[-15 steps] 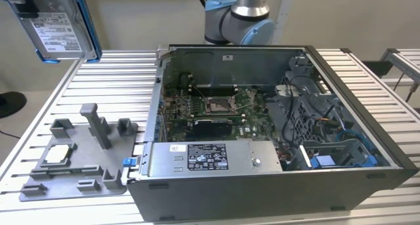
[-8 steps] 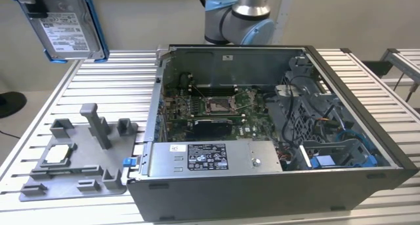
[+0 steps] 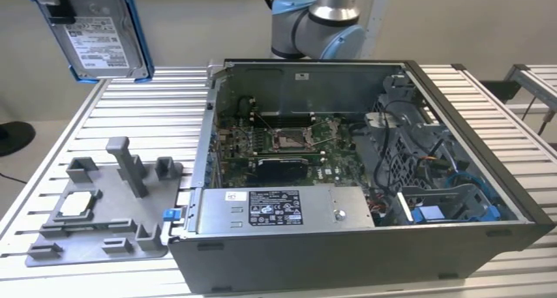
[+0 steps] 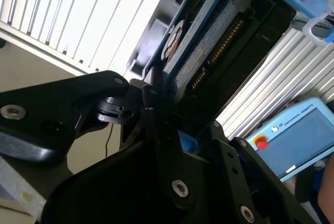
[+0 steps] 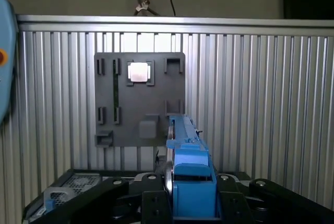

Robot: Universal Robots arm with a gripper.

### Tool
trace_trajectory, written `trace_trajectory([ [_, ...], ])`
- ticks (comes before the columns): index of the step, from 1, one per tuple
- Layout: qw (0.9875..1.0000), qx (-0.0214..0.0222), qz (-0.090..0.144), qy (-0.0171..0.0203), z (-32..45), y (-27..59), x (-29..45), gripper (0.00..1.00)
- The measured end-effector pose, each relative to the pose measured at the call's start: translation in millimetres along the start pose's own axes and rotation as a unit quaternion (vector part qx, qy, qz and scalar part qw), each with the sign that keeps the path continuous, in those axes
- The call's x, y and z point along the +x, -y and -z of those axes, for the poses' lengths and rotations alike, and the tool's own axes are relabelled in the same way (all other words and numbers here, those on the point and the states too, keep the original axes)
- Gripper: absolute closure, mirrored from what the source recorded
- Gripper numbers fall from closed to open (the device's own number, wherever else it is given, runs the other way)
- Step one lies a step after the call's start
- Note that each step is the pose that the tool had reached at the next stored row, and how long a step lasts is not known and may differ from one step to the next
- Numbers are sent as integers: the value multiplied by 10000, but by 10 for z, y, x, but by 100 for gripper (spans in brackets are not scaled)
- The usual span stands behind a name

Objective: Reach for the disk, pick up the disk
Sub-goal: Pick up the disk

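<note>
The gripper (image 5: 190, 205) is clamped on the disk (image 3: 100, 36), holding it in the air at the exterior view's upper left, well above the slatted table (image 3: 148, 109). The disk hangs nearly upright with its white label facing the camera and its blue bracket along the edges. In the first wrist view the disk appears edge-on between the black fingers (image 5: 151, 203). Beyond it on the table lies a grey fixture plate (image 5: 138, 98) with a silver chip (image 5: 139, 71) in one pocket. An open computer case (image 3: 348, 259) sits beside the plate, toward the exterior view's right.
</note>
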State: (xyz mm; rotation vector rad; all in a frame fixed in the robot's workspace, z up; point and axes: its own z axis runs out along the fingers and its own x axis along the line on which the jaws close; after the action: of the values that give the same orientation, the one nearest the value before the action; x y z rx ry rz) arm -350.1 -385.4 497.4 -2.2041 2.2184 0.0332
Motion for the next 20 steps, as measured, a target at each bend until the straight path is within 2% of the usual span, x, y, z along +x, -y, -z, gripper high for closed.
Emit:
trace_trajectory([
  [20,10000,0,0,0,2,365,-2,100],
])
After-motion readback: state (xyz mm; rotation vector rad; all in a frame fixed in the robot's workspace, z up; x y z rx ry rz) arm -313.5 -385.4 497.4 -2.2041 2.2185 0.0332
